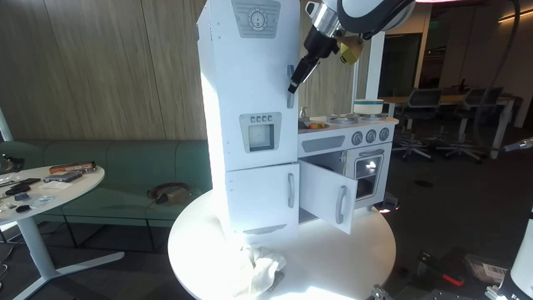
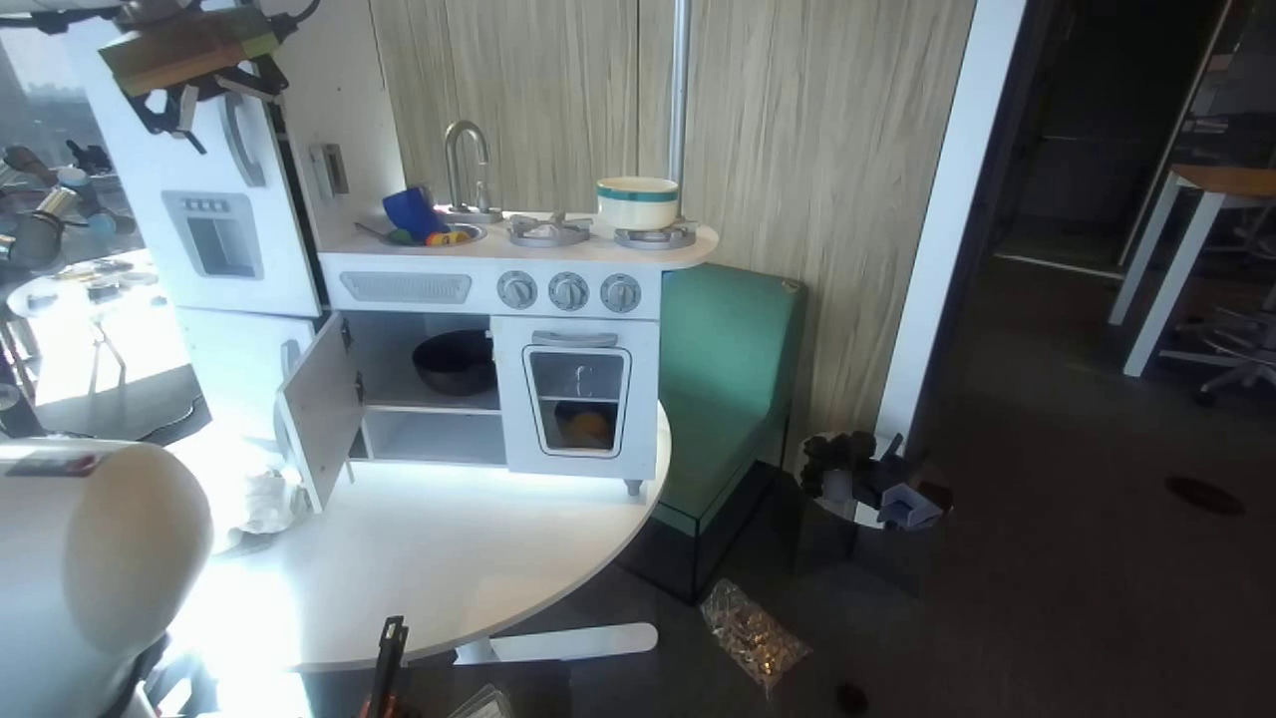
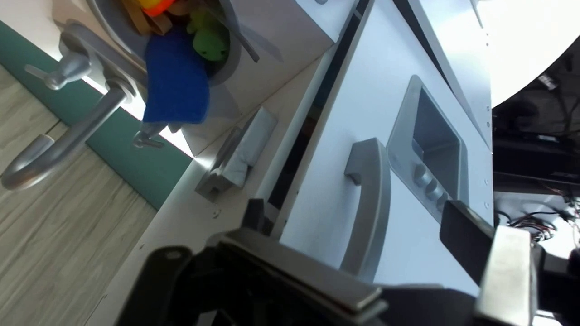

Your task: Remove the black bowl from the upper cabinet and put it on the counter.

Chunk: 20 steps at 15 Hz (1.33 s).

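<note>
1. Black two-fingered gripper (image 3: 356, 217): fingers spread well apart, near the tall white toy fridge (image 1: 233, 104). In the wrist view a curved grey handle (image 3: 374, 203) shows between them; contact, cannot tell.
2. Fridge's upper cabinet (image 1: 258, 75), white door: closed or nearly so, narrow dark gap along the handle-side edge. Interior hidden.
3. Flat pale counter (image 2: 339, 244) of the white toy stove (image 2: 508, 399): cream pot with teal band (image 2: 638, 207) on a burner (image 2: 653, 239); blue curved piece (image 3: 176, 81), tilted, and green toy (image 3: 210, 45) in the grey sink (image 3: 103, 21).
4. Round black bowl (image 2: 449, 363): on the upper level of the cupboard (image 2: 429, 439) below the counter, white cupboard door (image 2: 324, 414) swung out. Whether it is the task's bowl, cannot tell.
</note>
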Each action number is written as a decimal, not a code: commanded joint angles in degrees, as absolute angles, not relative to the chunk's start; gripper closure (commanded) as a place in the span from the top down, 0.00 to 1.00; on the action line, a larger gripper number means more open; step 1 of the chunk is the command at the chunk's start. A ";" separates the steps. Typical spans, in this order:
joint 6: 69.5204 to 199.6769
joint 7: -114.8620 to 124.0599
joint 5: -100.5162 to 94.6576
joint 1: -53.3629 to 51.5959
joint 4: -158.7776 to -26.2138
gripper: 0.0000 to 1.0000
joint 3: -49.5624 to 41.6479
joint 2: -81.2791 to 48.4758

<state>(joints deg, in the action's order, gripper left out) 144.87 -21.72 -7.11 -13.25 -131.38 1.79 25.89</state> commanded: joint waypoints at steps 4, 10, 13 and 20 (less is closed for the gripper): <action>145.45 -25.20 -4.35 -14.68 -128.83 1.00 1.50 22.80; 143.86 -24.06 -3.92 -15.84 -133.96 1.00 3.57 28.44; 140.41 -22.10 -3.77 -16.60 -136.55 1.00 4.96 31.86; 127.29 -16.15 -2.55 -20.86 -140.31 1.00 11.46 39.08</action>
